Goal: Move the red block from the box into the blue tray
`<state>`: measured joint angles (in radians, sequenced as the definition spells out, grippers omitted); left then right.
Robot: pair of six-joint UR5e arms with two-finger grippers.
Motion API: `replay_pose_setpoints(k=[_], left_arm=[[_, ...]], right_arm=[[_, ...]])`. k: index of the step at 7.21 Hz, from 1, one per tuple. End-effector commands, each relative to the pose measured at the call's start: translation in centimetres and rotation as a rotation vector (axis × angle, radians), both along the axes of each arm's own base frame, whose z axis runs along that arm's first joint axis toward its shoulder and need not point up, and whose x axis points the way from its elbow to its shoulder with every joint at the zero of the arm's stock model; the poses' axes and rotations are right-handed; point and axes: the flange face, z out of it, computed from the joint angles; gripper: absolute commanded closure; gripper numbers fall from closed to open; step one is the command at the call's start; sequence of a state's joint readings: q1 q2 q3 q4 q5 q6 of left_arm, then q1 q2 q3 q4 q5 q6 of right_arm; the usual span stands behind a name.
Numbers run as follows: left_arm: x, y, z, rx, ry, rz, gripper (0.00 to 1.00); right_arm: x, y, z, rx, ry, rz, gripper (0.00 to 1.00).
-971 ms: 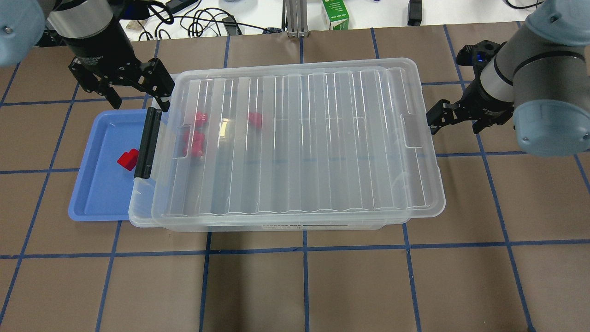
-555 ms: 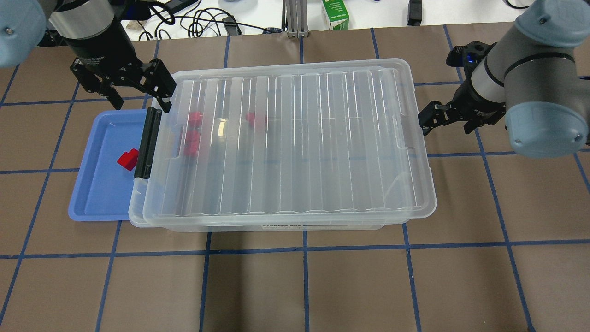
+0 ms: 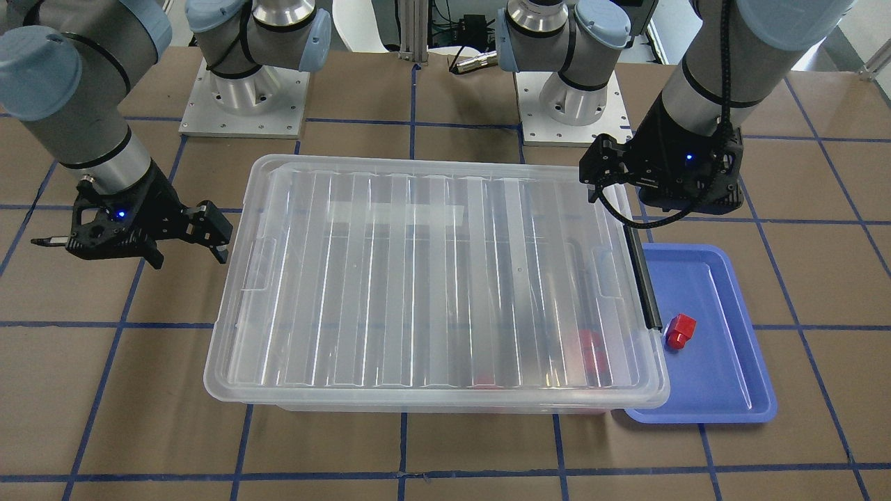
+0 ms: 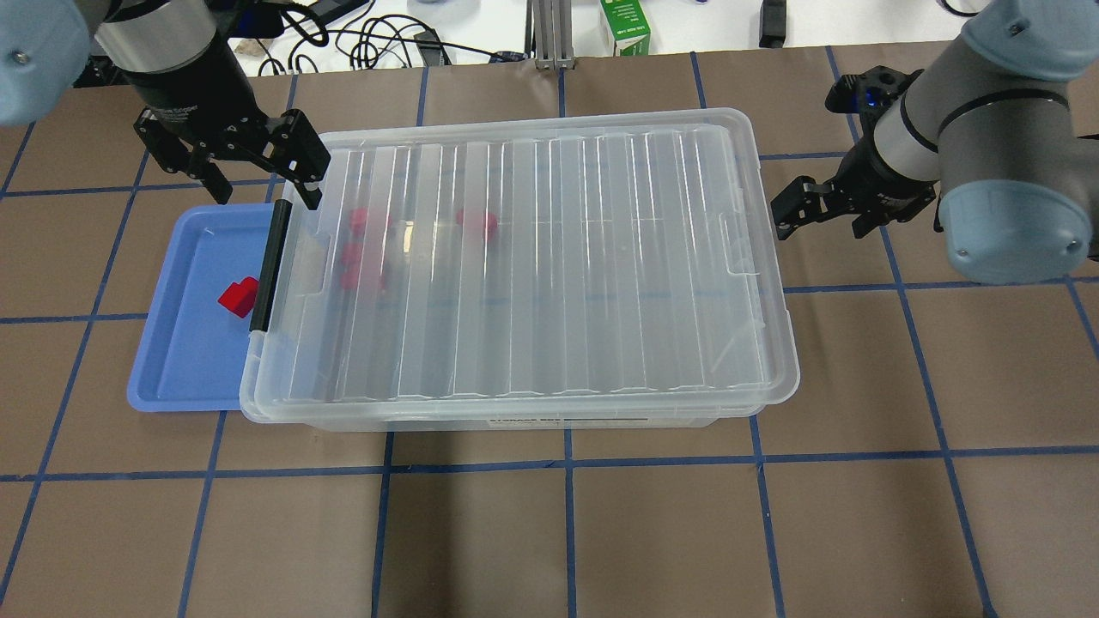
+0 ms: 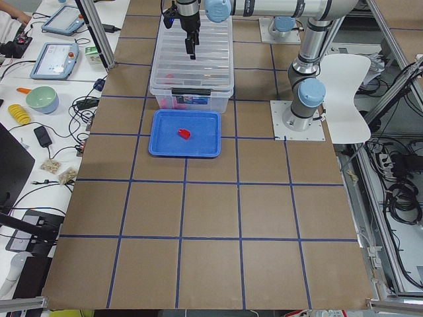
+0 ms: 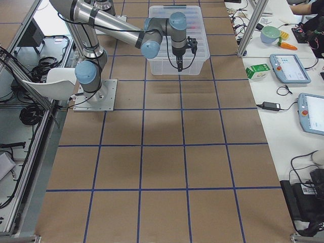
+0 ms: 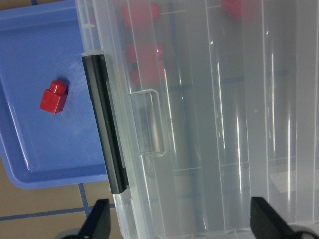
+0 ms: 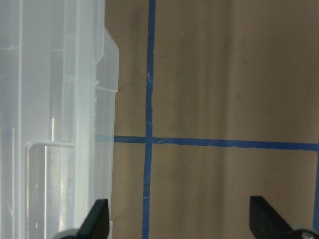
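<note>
"What is closest to you?"
"The brown tabletop [image 4: 567,532], with blue tape lines that make squares. Then comes the front wall of the big clear box [image 4: 515,418]. Its lid [image 4: 549,257] lies on top."

"Where is the red block?"
"The red block [image 4: 238,297] lies in the blue tray [image 4: 172,378], near the side next to the box. Nothing holds it. The tray sits on my left, tight against the left end of the box. The rim of the box hides the tray's edge there. A black bar [image 4: 269,266] runs along that end of the box, just beside the block."

"Are there more red ones?"
"Yes. A few more red blocks [image 4: 354,253] show through the lid, in the left part of the box. They look blurry, so I cannot count them well."

"And your claws?"
"They are a bit farther back. My left claw [image 4: 264,193] hangs over the far left corner of the box, by the far end of the black bar. Its fingers are spread wide and hold nothing. It does not touch the lid. My right claw [image 4: 820,225] is off the right end of the box, over the tabletop, just beside the rim. Its fingers are spread wide too, with nothing between them."

"What is way at the back?"
"A white desk [image 4: 481,34] with black cords [image 4: 378,39] and a green carton [image 4: 624,26]."
</note>
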<state>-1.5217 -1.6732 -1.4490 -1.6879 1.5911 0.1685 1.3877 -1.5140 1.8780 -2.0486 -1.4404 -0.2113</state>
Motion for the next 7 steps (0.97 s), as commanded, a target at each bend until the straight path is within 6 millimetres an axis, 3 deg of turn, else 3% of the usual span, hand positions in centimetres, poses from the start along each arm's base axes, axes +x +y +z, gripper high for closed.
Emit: replay_pose_setpoints(k=[1,3,5,6,7], left_arm=[[0.0,0.3,0.4,-0.009,-0.008,0.048,0.0],[0.0,0.6,0.8,-0.014,-0.006,0.05,0.0],[-0.1,0.6,0.9,-0.016,-0.007,0.05,0.0],[-0.2,0.7,0.9,-0.016,-0.005,0.052,0.0],[-0.2,0.7,1.0,-0.016,-0.008,0.05,0.0]], right_arm=[[-1.5,-1.3,4.1,-0.036,0.099,-0.015,0.0],[-1.7,-0.6,10.4,0.002,0.11,-0.019,0.0],[-1.0,2.1,16.4,0.016,0.106,-0.027,0.0],[-0.7,3.5,16.8,0.018,0.105,-0.033,0.0],[-0.1,3.6,16.5,0.031,0.089,-0.064,0.0]])
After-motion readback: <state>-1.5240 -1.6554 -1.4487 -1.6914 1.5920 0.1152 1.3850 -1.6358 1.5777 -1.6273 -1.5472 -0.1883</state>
